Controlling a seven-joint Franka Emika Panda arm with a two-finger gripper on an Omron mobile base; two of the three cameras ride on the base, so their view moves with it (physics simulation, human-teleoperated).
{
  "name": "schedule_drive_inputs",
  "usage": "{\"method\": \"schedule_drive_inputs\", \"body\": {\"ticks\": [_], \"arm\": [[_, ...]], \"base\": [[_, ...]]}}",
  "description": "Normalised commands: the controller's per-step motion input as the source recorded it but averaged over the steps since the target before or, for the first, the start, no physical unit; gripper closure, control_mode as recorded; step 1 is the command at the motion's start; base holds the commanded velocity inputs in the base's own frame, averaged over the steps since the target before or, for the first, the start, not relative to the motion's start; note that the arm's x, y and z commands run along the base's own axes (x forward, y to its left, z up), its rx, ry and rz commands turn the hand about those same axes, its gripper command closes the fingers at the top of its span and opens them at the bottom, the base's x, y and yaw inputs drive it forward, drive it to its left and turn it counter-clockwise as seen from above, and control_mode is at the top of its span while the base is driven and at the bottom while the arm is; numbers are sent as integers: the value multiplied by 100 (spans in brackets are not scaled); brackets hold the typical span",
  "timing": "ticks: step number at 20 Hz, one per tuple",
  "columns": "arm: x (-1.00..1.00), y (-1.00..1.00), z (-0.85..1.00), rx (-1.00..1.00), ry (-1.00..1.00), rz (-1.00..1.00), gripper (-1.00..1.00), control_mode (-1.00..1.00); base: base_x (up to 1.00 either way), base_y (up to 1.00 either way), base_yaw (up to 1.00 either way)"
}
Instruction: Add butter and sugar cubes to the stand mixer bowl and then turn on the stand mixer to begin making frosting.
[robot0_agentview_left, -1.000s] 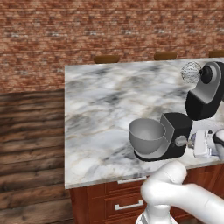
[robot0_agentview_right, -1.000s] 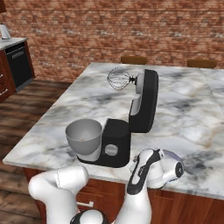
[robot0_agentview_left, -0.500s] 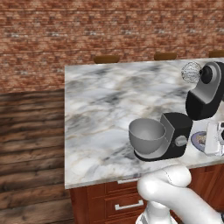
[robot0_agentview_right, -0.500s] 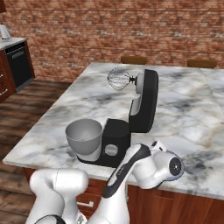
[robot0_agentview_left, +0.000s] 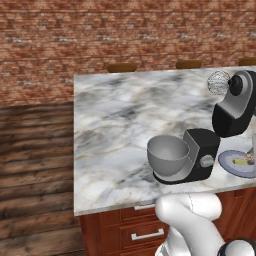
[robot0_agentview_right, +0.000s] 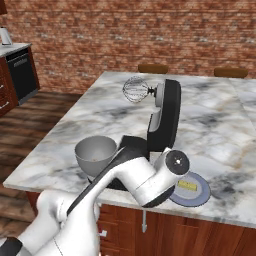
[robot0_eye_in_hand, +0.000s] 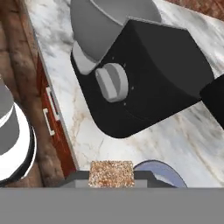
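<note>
Starting at your left, the stand mixer bowl (robot0_agentview_left: 167, 154) looks empty on the stand mixer (robot0_agentview_left: 200, 156), near the front edge of the table (robot0_agentview_left: 115, 125). Open marble lies beyond it and to its left. Your fingers (robot0_eye_in_hand: 76, 180) are clamped on a speckled brown sugar cube (robot0_eye_in_hand: 111, 173) (low, by the table edge beside the mixer base). The risk is that the way to the bowl passes the black base and its silver knob (robot0_eye_in_hand: 111, 82). Clip either and the cube may slip and drop to the floor (robot0_agentview_left: 35, 150). Lift first: the raised head and whisk (robot0_agentview_left: 218, 82) lean back, leaving room above the bowl. Rightmost, the butter (robot0_agentview_left: 241, 161) lies on the blue-grey plate (robot0_agentview_left: 231, 169), also close to the edge.
</note>
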Motion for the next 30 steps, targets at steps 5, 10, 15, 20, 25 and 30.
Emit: {"method": "schedule_drive_inputs", "body": {"ticks": [5, 10, 15, 20, 25, 30], "arm": [[-38, 100, 73, -33, 2, 38, 100, -100], [-7, 91, 72, -39, 0, 48, 100, -100], [0, 74, 79, -28, 8, 47, 100, -100], [15, 64, 74, -19, 7, 34, 100, -100], [39, 44, -32, -21, 5, 20, 100, -100], [32, 29, -68, -14, -1, 9, 100, -100]], "base": [[0, 0, 0], [0, 0, 0], [0, 0, 0], [0, 0, 0], [0, 0, 0], [0, 0, 0]]}}
